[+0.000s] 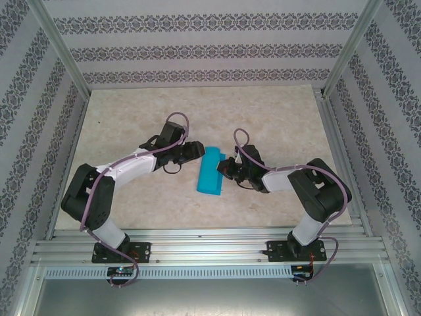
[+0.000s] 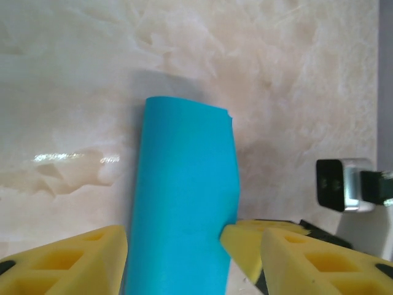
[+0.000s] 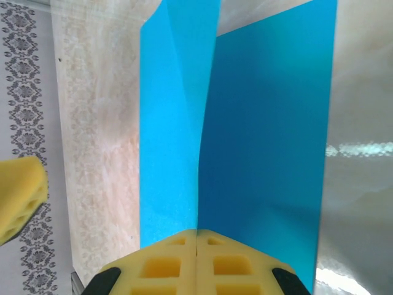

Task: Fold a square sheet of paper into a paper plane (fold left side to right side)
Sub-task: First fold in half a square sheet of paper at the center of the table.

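The square sheet of paper [image 1: 212,172] lies mid-table between the two arms as a doubled blue strip, one flap standing up from the crease in the right wrist view. It looks thin, light and limp: likely to bow and slide on the smooth table [image 1: 276,118], and any crease pressed in will probably stay. It is best pinched flat at an edge or corner. The right gripper [image 3: 196,236] has its jaws pressed together on the flap's free edge. The left gripper [image 2: 195,246] stands spread, a finger on each side of the strip, not clamping it

Marble tabletop [image 1: 131,118], floral-striped wallpaper walls [image 1: 197,39], aluminium frame [image 1: 210,240]
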`<state>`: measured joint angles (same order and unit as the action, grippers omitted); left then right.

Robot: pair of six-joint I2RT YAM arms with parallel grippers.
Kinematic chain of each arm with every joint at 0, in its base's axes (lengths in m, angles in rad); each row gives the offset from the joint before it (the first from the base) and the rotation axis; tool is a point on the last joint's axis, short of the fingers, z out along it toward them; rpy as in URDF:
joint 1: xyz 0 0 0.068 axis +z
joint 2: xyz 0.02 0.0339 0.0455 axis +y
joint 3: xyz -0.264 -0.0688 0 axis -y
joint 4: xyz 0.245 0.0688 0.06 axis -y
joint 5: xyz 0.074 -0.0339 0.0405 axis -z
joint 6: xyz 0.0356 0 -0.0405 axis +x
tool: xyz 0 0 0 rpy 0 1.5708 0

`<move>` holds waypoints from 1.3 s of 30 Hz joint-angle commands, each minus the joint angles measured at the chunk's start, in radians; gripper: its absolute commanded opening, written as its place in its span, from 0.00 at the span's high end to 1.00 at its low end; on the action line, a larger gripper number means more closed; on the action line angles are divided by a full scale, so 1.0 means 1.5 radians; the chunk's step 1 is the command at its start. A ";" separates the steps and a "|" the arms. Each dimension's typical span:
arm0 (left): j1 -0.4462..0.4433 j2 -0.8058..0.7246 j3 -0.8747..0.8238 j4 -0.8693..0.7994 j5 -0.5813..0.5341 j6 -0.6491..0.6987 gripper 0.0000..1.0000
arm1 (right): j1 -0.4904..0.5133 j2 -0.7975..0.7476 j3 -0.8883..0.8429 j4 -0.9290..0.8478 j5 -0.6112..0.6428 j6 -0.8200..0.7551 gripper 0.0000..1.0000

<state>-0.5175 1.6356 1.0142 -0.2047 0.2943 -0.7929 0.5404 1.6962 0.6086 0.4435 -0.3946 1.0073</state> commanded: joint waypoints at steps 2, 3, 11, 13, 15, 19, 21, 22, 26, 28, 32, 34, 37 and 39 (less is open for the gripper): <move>-0.009 0.052 0.015 -0.023 0.028 0.050 0.39 | -0.005 -0.019 0.001 -0.026 -0.005 -0.023 1.00; -0.013 0.065 0.020 -0.018 0.037 0.050 0.39 | -0.006 -0.019 0.000 -0.027 -0.006 -0.023 1.00; -0.039 0.135 0.051 -0.016 0.039 0.047 0.41 | -0.006 -0.022 -0.005 -0.042 0.001 -0.028 1.00; -0.045 0.146 0.056 -0.016 0.038 0.045 0.43 | -0.008 -0.019 -0.005 -0.042 0.001 -0.029 1.00; -0.049 0.156 0.062 -0.022 0.033 0.045 0.45 | -0.009 -0.015 -0.003 -0.042 -0.002 -0.028 1.00; -0.056 0.167 0.074 -0.049 0.013 0.054 0.47 | -0.010 -0.013 -0.002 -0.047 0.001 -0.031 1.00; -0.058 0.170 0.076 -0.056 0.012 0.057 0.47 | -0.011 -0.014 -0.001 -0.055 0.005 -0.033 1.00; -0.057 0.172 0.077 -0.057 0.014 0.059 0.48 | -0.013 -0.015 0.000 -0.060 0.005 -0.037 1.00; -0.063 0.176 0.084 -0.073 0.007 0.071 0.48 | -0.015 -0.019 0.003 -0.080 0.011 -0.044 1.00; -0.067 0.178 0.092 -0.087 0.000 0.080 0.48 | -0.015 -0.019 0.005 -0.082 0.008 -0.045 0.97; -0.071 0.187 0.099 -0.100 -0.004 0.086 0.51 | -0.016 -0.020 0.007 -0.083 -0.002 -0.047 0.90; -0.074 0.192 0.102 -0.106 -0.010 0.088 0.52 | -0.019 -0.030 0.005 -0.093 0.004 -0.053 0.83; -0.076 0.198 0.108 -0.114 -0.017 0.088 0.52 | -0.030 -0.058 -0.002 -0.113 0.008 -0.066 0.73; -0.078 0.202 0.113 -0.122 -0.023 0.088 0.51 | -0.043 -0.083 -0.011 -0.134 0.015 -0.076 0.70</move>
<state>-0.6140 1.9083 1.1599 -0.3389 0.2867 -0.6842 0.4992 1.6363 0.6060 0.2729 -0.3935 0.9352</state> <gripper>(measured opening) 0.483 0.287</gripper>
